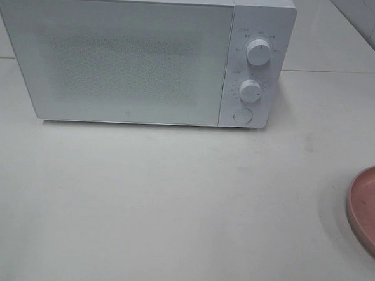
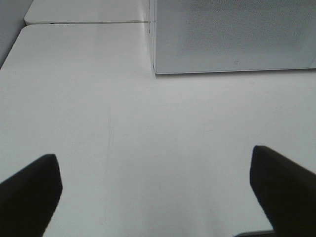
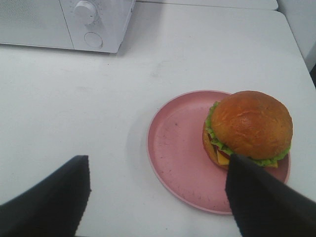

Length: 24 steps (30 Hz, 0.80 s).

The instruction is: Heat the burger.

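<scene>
Burger: we are seeing the burger [image 3: 247, 129] sitting on the pink plate [image 3: 177, 148], toward one edge of it, just ahead of our right end effector [image 3: 158, 197] and nearer one finger than the other.
Right end effector: we are holding it spread wide and empty, hovering above the plate, touching nothing.
Left end effector: we are keeping the left end effector [image 2: 155, 192] spread and empty too, over bare bench [image 2: 148, 123], with the microwave [image 1: 142, 55] ahead of it.
Microwave: its door [image 1: 116, 56] is sitting closed, so we are judging that opening it comes before any loading.
Risk: we are expecting the tall, layered burger to tip or shed its bun if we pinch it off-centre; the plate may skid if a finger clips its rim.
Views: only the right wrist view is showing the burger; the high view is catching just the plate's edge and neither end effector.
</scene>
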{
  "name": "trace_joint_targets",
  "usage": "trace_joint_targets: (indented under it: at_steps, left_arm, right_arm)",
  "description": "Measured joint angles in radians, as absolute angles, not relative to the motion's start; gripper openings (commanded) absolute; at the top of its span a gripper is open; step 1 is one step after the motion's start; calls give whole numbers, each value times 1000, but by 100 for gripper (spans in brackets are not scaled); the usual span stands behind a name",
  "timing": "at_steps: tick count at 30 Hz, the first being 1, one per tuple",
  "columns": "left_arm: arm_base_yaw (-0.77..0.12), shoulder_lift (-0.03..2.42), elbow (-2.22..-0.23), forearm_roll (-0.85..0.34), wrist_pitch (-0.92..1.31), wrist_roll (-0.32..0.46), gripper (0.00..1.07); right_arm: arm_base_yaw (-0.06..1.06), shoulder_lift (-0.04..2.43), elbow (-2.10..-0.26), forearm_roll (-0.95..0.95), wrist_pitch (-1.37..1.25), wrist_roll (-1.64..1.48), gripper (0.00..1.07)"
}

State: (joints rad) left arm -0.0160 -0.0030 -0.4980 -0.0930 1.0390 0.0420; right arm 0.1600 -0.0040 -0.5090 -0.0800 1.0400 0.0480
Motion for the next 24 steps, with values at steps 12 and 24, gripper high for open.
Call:
trace_joint_targets:
  at_steps: [12,24]
  left_arm:
    - [-14,-4,-498,-93,1039,42,96]
    - [-14,-4,-498,-93,1039,42,96]
  right_arm:
    - [160,-4,-509,-80,1040,48,76]
    - [160,-4,-509,-80,1040,48,76]
